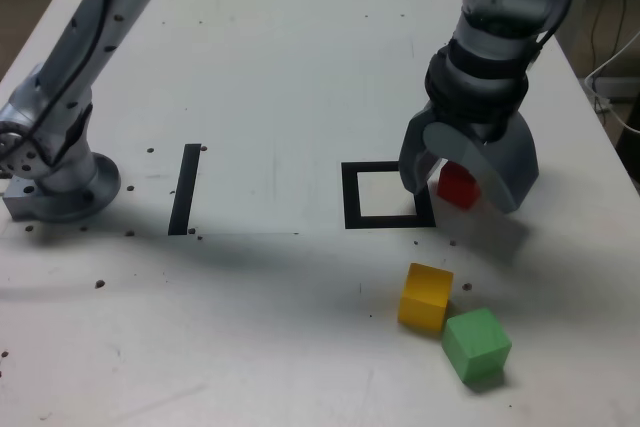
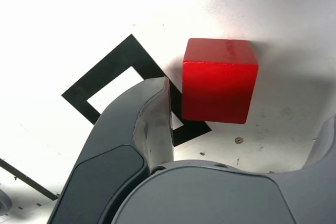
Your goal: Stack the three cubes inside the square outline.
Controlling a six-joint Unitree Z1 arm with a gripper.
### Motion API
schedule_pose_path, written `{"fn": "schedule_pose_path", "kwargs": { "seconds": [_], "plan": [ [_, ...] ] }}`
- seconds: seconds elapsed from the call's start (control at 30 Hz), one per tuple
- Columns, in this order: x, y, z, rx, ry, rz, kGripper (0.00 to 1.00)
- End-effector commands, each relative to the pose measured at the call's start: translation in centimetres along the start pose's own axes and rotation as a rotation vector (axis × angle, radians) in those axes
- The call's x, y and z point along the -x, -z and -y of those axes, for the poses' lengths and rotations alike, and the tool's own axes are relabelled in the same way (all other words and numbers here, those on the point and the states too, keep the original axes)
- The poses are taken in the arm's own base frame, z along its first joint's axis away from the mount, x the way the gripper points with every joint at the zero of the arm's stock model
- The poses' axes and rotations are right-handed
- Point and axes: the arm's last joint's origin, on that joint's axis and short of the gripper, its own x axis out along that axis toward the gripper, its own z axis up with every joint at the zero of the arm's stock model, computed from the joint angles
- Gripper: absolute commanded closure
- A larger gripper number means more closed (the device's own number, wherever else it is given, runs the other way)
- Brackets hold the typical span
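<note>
your gripper (image 1: 462,190) stands spread wide, jaws either side of the red cube (image 1: 458,185), gripping nothing; the cube rests on the table (image 1: 280,67) just beside the square outline (image 1: 350,209).

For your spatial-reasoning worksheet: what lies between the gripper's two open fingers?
The red cube sits on the table between the open gripper's fingers, seen in both views.

table: white, dark-specked (image 1: 300,47) | strip: black tape (image 1: 185,189) | cables: far right edge (image 1: 615,67)
</note>
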Motion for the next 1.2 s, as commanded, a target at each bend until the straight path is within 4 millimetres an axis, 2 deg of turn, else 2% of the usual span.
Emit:
{"fn": "schedule_pose_path", "kwargs": {
  "seconds": [0.0, 0.23, 0.37, 0.83, 0.93, 1.17],
  "plan": [
    [-0.02, -0.24, -0.05, -0.007, 0.005, -0.001, 0.06],
    [0.1, -0.69, -0.19, -0.029, 0.021, 0.018, 0.14],
    [0.03, -0.91, -0.31, -0.036, 0.021, 0.023, 0.22],
    [-0.5, -0.85, -0.72, -0.025, 0.005, 0.007, 0.68],
    [-0.48, -0.84, -0.69, -0.029, 0.01, 0.008, 0.72],
    [-0.51, -0.8, -0.63, -0.034, 0.019, 0.006, 0.72]
  ]
}}
